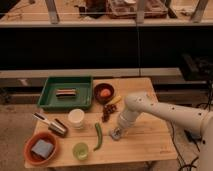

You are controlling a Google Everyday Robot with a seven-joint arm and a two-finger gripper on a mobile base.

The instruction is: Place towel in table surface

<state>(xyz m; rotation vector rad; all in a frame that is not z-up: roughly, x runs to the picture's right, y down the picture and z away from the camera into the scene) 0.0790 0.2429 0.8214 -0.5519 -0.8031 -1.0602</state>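
Note:
The towel [42,148] is a folded blue-grey cloth lying in an orange bowl [29,155] at the table's front left corner. My gripper [116,134] is at the end of the white arm [165,112] that reaches in from the right. It points down and sits at the wooden table top [145,142] near the middle front, just right of a green chili [98,136]. The gripper is far right of the towel and holds nothing that I can see.
A green tray [50,97] with a small bar stands at the back left. A red bowl [104,93] holds an orange fruit. A white cup [76,118], a green cup [80,150], a metal can [58,127], dark fruit [107,112] and a banana [115,100] lie around.

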